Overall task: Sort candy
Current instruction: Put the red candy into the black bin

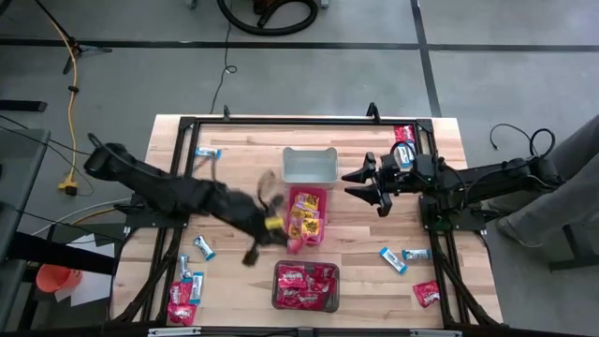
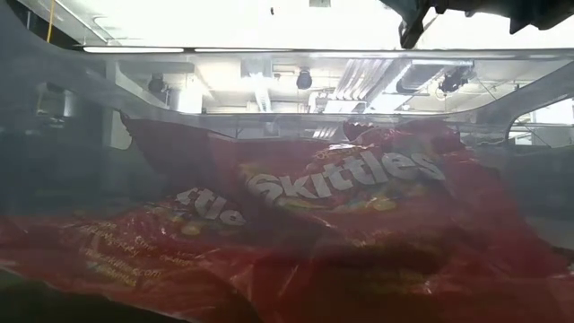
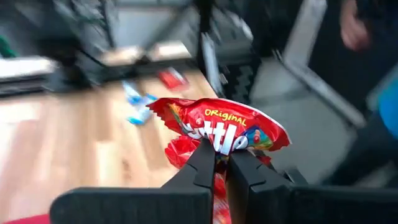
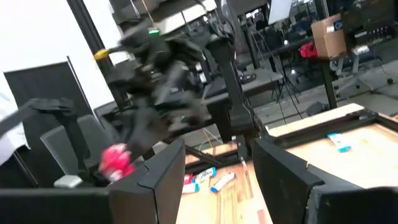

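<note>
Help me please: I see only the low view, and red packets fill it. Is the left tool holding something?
Observer: Yes. Its wrist view shows the left tool shut on a red packet.
Operator: Where is the right tool?
Observer: The right tool hangs open beside the grey bin, holding nothing.
Operator: What is in the pink bin?
Observer: The pink bin holds yellow packets.

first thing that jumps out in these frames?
The left pincer is shut on a red candy packet, lifted off the table. Mid-table stand three bins: grey, pink with yellow packets, dark with red ones. The right pincer hangs open beside the grey bin, and loose packets lie scattered along both table edges.
</note>
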